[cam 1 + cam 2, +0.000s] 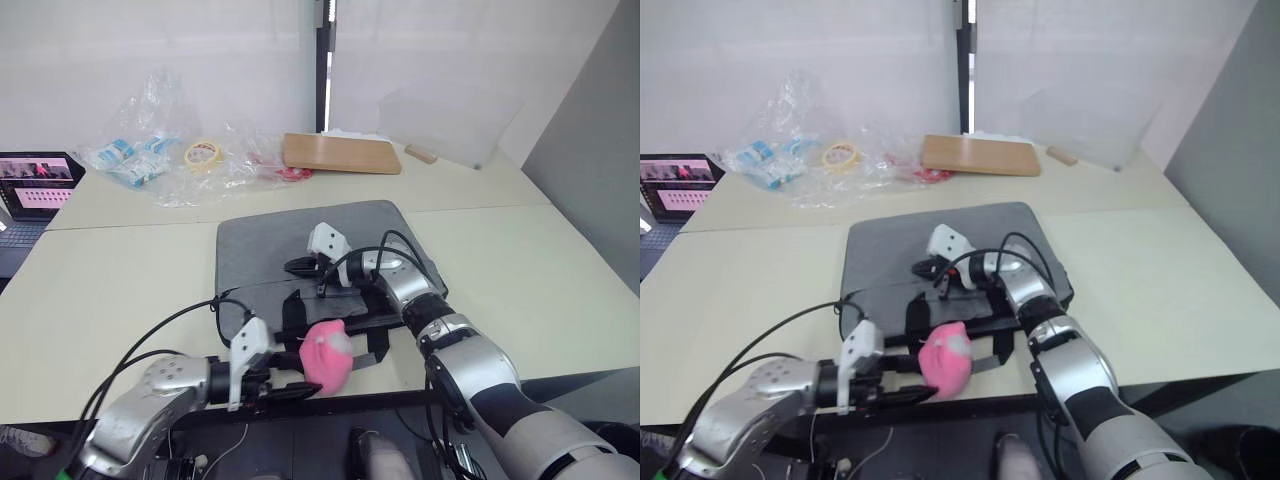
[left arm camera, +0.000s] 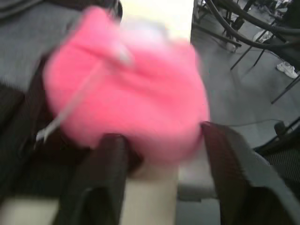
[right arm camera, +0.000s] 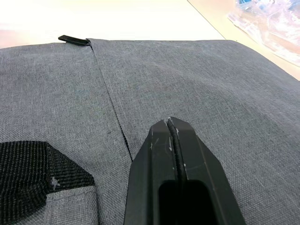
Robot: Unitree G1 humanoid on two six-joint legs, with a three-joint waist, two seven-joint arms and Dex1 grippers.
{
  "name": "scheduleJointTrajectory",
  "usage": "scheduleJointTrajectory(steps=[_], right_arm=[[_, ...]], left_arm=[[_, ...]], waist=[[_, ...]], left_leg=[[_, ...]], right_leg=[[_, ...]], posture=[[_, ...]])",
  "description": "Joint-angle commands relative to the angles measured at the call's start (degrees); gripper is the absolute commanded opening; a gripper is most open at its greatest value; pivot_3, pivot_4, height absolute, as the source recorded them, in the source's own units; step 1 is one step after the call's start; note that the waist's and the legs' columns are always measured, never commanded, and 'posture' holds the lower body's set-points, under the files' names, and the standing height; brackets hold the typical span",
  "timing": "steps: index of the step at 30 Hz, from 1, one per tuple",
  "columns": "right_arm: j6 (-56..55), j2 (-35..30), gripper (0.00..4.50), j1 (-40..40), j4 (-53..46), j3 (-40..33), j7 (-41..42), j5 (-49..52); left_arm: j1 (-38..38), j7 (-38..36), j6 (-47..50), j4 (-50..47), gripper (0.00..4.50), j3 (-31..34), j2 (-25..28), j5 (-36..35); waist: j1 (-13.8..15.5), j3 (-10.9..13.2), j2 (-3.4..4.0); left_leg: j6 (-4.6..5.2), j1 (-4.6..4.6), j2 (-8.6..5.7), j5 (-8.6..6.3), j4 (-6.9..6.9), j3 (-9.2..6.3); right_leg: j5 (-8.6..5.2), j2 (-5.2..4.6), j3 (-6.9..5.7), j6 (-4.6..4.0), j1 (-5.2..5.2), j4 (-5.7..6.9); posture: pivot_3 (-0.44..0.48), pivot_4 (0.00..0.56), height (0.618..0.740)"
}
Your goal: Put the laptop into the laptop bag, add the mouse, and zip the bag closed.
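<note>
Currently the left arm is reaching in low from the near left edge of the table (image 1: 120,300), forearm lying nearly level and pointing right. The left gripper (image 1: 300,385) is sitting at the near table edge with its two black fingers (image 2: 105,161) spread apart, and a fuzzy pink plush lump (image 1: 327,358) is resting between them; in the left wrist view the finger pads are flanking the plush, though firm contact cannot be confirmed.

The laptop bag (image 1: 290,240) is lying flat at mid-table, grey fabric up, its black-and-grey strap handles (image 1: 295,310) trailing toward the near edge and touching the plush.

The right arm is bending in from the near right, elbow low, wrist turned left over the bag. The right gripper (image 1: 298,266) is hovering just above or on the bag's top face, its fingers (image 3: 176,159) pressed together with nothing between them.

Farther back, a dark laptop (image 1: 35,190) is standing at the far left edge, with crumpled plastic bags (image 1: 165,150), a tape roll (image 1: 203,153) and a wooden board (image 1: 340,153) along the far side.
</note>
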Motion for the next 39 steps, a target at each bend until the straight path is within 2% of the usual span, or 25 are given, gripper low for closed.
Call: scheduleJointTrajectory(steps=[1, 3, 6, 8, 12, 14, 16, 19, 23, 30, 33, 36, 37, 39], right_arm=[[1.23, -0.16, 0.00, 2.26, -0.03, -0.38, -0.26, -0.11], [1.37, -0.32, 0.00, 2.40, -1.32, -1.33, 0.24, 0.88], [2.03, -1.46, 0.00, 1.71, -3.77, -3.36, 1.69, 3.14], [2.53, -2.34, 0.00, 1.60, -6.06, -4.15, 2.83, 4.37], [4.60, -3.86, 0.00, 2.36, -11.38, -4.87, 5.32, 6.42], [7.54, -5.68, 0.00, 3.52, -17.69, -5.45, 8.07, 8.91], [13.65, -9.77, 0.00, 6.34, -29.07, -5.59, 12.43, 12.53], [26.68, -15.23, 0.00, 10.05, -44.78, -6.14, 14.88, 18.76], [32.25, -21.47, 0.00, 15.90, -58.41, -4.35, 16.92, 20.99], [33.36, -29.88, 2.18, 25.06, -72.78, -1.58, 22.70, 24.10], [32.45, -30.80, 3.23, 26.81, -74.98, 0.37, 23.27, 23.74], [26.45, -29.97, 4.28, 26.83, -74.78, 4.01, 24.23, 20.51], [23.76, -29.65, 4.46, 26.62, -74.24, 5.37, 24.62, 19.05], [19.46, -29.10, 4.46, 26.12, -72.93, 7.35, 25.23, 16.98]], left_arm=[[3.81, -0.16, 0.71, -5.14, 3.99, 9.03, 2.69, -4.71], [6.43, -0.40, 1.43, -6.67, 4.48, 13.87, 4.60, -6.64], [8.98, -1.93, 2.62, -6.75, 4.48, 23.25, 7.83, -10.82], [8.98, -3.22, 2.47, -5.42, 4.48, 27.11, 9.51, -11.98], [5.80, -3.91, 0.50, -1.67, 4.48, 27.78, 10.69, -10.39], [0.27, -3.76, -1.78, 2.62, 4.48, 25.63, 10.83, -7.67], [-9.46, -3.41, -3.42, 7.54, 4.48, 20.73, 8.96, -5.46], [-20.91, -4.29, -5.05, 13.97, 3.64, 13.50, 5.60, -2.00], [-30.99, -4.61, -9.43, 23.20, 2.29, 7.26, -0.29, 3.09], [-43.25, -6.53, -19.29, 40.93, 0.01, -0.93, -11.86, 11.22], [-46.07, -6.72, -22.90, 47.66, 0.00, -2.44, -15.76, 13.82], [-48.82, -5.98, -26.94, 55.90, 0.00, -3.76, -19.21, 16.95], [-49.50, -5.95, -28.21, 58.53, 0.00, -4.05, -19.91, 17.93], [-50.58, -6.08, -30.09, 62.75, 0.00, -4.22, -20.85, 19.40]], waist=[[0.02, 0.00, -0.01], [0.01, 0.01, 0.01], [0.09, 0.04, 0.05], [0.25, 0.06, 0.08], [0.39, 0.12, 0.16], [0.62, 0.15, 0.17], [1.06, 0.19, 0.24], [1.65, 0.22, 0.29], [1.28, 0.20, 0.25], [2.30, 0.23, 0.18], [2.67, 0.23, 0.13], [3.01, 0.24, 0.11], [3.14, 0.24, 0.11], [3.16, 0.24, 0.11]], left_leg=[[0.00, 0.00, -0.01, 0.00, 0.01, 0.00], [0.00, -0.01, 0.00, 0.00, 0.01, 0.00], [-0.01, 0.00, -0.02, 0.00, -0.02, -0.02], [-0.01, 0.03, -0.04, 0.01, 0.00, -0.03], [-0.02, -0.02, -0.17, 0.01, -0.02, -0.07], [-0.03, -0.14, -0.28, 0.02, -0.03, -0.10], [-0.08, -0.34, -0.28, 0.04, 0.02, -0.12], [-0.13, -0.58, -0.45, 0.07, 0.23, -0.03], [-0.12, -0.64, -0.36, 0.06, 0.19, -0.08], [0.04, -0.86, -0.38, 0.01, 0.34, 0.07], [0.22, -0.75, -0.35, -0.09, 0.50, 0.05], [0.37, -0.74, -0.37, -0.17, 0.64, 0.08], [0.42, -0.77, -0.37, -0.19, 0.73, 0.08], [0.48, -0.79, -0.38, -0.23, 0.84, 0.13]], right_leg=[[0.00, -0.01, 0.00, 0.00, 0.01, 0.00], [0.00, 0.00, 0.00, 0.01, 0.00, 0.00], [-0.01, 0.00, -0.03, 0.00, -0.07, -0.01], [0.00, -0.01, -0.08, 0.00, -0.15, -0.01], [0.00, -0.06, -0.18, 0.00, -0.32, -0.08], [0.00, -0.06, -0.26, -0.01, -0.42, -0.11], [0.00, -0.06, -0.34, -0.02, -0.59, -0.09], [0.02, -0.23, -0.62, -0.03, -0.65, -0.11], [0.03, -0.24, -0.45, -0.02, -0.63, -0.13], [0.11, -0.16, -0.28, 0.10, -0.44, -0.11], [0.14, -0.11, -0.26, 0.15, -0.23, -0.14], [0.18, -0.11, -0.19, 0.22, -0.20, -0.15], [0.20, -0.10, -0.19, 0.25, -0.19, -0.16], [0.22, -0.10, -0.23, 0.28, -0.16, -0.18]], posture=[[0.000, 0.150, 0.740], [0.000, 0.150, 0.740], [0.000, 0.150, 0.740], [0.000, 0.150, 0.740], [0.000, 0.150, 0.740], [0.000, 0.150, 0.740], [0.000, 0.150, 0.740], [0.000, 0.150, 0.740], [0.000, 0.150, 0.740], [0.000, 0.150, 0.740], [0.000, 0.150, 0.740], [0.000, 0.150, 0.740], [0.000, 0.150, 0.740], [0.000, 0.150, 0.740]])
